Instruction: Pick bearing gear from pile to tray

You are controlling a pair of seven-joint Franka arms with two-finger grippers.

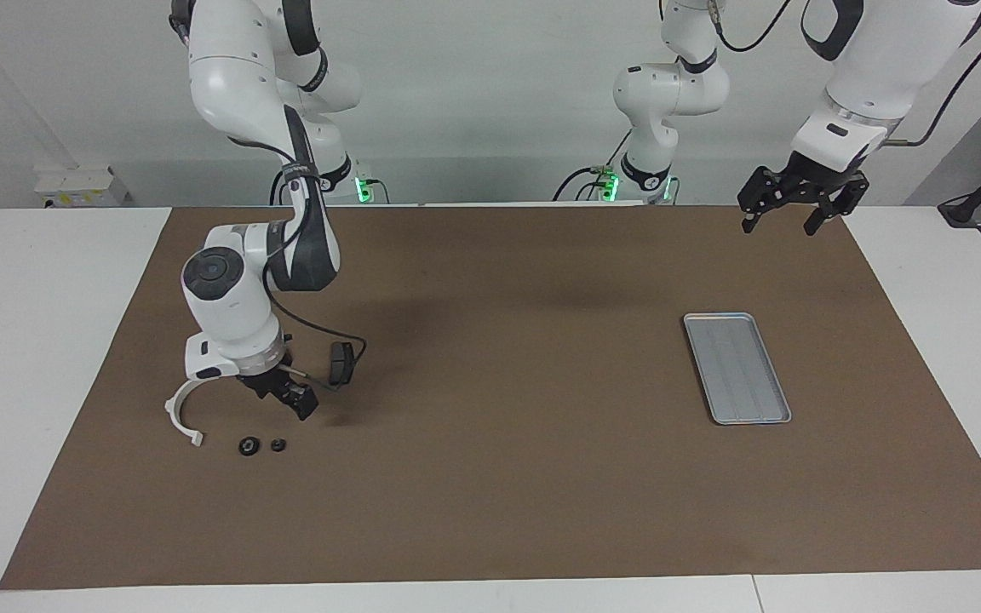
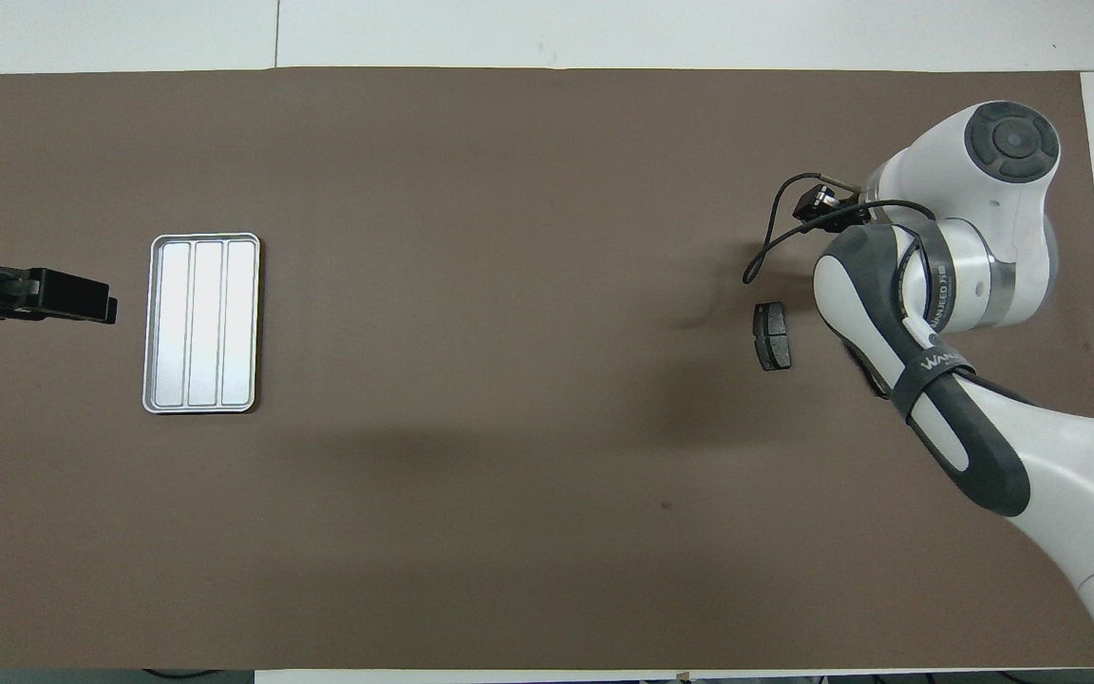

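1. Two small black round pieces (image 1: 261,445) lie on the table, just below the right gripper (image 1: 290,400) jaws (opening cannot be told).
2. One white bracket (image 1: 180,409) and one visible brake pad (image 1: 340,363) flank those jaws.
3. One tray (image 1: 737,368), well apart, lies under the waiting left gripper (image 1: 788,223), jaws wide.

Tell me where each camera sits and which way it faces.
Facing view: high across the table, facing the robots; shows both arms in part, right gripper above the small black pieces, left gripper waiting past the tray.
Overhead view: above the robots' end, looking down; shows the right arm, the left gripper's tip.
Shared: tray, brake pad, brown mat.
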